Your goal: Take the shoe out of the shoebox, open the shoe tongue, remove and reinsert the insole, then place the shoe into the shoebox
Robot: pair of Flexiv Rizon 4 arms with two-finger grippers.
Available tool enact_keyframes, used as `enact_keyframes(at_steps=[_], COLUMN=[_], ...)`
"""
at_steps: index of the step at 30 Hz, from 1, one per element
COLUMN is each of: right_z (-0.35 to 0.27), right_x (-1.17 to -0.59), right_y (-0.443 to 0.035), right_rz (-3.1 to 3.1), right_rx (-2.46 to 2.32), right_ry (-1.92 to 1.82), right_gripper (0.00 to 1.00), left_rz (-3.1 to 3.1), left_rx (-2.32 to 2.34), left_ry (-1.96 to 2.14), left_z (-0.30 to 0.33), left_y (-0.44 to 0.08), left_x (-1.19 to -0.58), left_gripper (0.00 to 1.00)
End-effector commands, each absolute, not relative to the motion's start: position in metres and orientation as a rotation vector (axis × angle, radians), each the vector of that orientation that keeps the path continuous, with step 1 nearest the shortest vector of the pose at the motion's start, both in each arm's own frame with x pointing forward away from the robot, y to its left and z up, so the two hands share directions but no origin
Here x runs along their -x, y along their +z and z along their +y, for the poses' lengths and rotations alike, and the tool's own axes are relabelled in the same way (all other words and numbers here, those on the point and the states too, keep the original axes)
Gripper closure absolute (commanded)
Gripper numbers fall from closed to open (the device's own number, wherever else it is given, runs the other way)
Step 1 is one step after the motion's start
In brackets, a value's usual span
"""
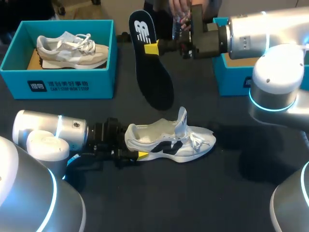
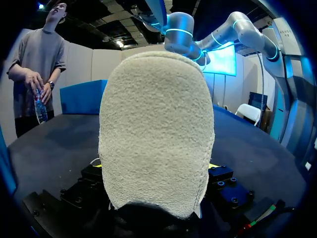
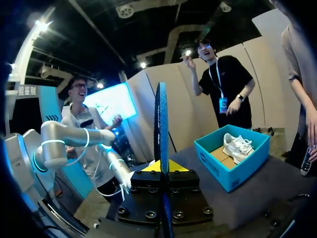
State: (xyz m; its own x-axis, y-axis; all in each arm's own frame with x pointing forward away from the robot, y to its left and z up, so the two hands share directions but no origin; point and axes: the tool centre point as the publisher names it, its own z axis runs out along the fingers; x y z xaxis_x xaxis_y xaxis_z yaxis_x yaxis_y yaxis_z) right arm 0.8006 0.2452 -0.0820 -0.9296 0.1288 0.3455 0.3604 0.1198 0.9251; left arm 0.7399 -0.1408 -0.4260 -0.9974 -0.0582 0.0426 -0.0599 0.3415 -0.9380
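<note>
While the dark surface [image 1: 193,203] spreads under both my arms, two teal shoeboxes stand at its far side, well apart. The left shoebox [image 1: 72,84] is open and holds a beige sneaker [image 1: 72,48] sitting on its sole; the right wrist view shows the same box [image 3: 247,158] and sneaker [image 3: 237,146] off beyond my right claw. The right shoebox [image 1: 231,79] is mostly hidden behind my right arm, and I cannot tell what is in it.

Out on the surface, near its middle and outside both boxes, rests the white shoe [image 1: 169,142] with black side markings, upright on its sole, tongue pulled up, toe towards my right. My left claw [image 1: 140,154] is closed on its heel, a yellow tip on either side; in the left wrist view that fuzzy heel [image 2: 156,134] fills nearly everything ahead of the claw [image 2: 156,166].

Above the surface, between the two boxes, hangs the black insole [image 1: 152,72], clear of the shoe and tilted, its heel end uppermost. My right claw [image 1: 153,48] pinches it near that end; from the wrist, the insole [image 3: 161,129] stands edge-on, squeezed between the narrow fingers of the claw [image 3: 162,167].
</note>
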Motion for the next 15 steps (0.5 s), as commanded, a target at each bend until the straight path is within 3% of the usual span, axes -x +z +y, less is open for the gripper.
enact_keyframes(at_steps=[1,15], right_z=[0.247,0.225], right_x=[-0.801,-0.807], right_y=[-0.083,-0.037], right_rz=[-2.21,-1.973], right_rx=[0.491,0.756], right_ry=[-1.911,-1.721], right_gripper=[1.0,1.0], left_rz=[-2.574,-2.574], left_rx=[-0.115,-0.115], left_ry=[1.794,1.794], left_z=[-0.142,-0.142], left_y=[-0.443,-0.443], left_x=[-0.749,-0.749], left_gripper=[1.0,1.0])
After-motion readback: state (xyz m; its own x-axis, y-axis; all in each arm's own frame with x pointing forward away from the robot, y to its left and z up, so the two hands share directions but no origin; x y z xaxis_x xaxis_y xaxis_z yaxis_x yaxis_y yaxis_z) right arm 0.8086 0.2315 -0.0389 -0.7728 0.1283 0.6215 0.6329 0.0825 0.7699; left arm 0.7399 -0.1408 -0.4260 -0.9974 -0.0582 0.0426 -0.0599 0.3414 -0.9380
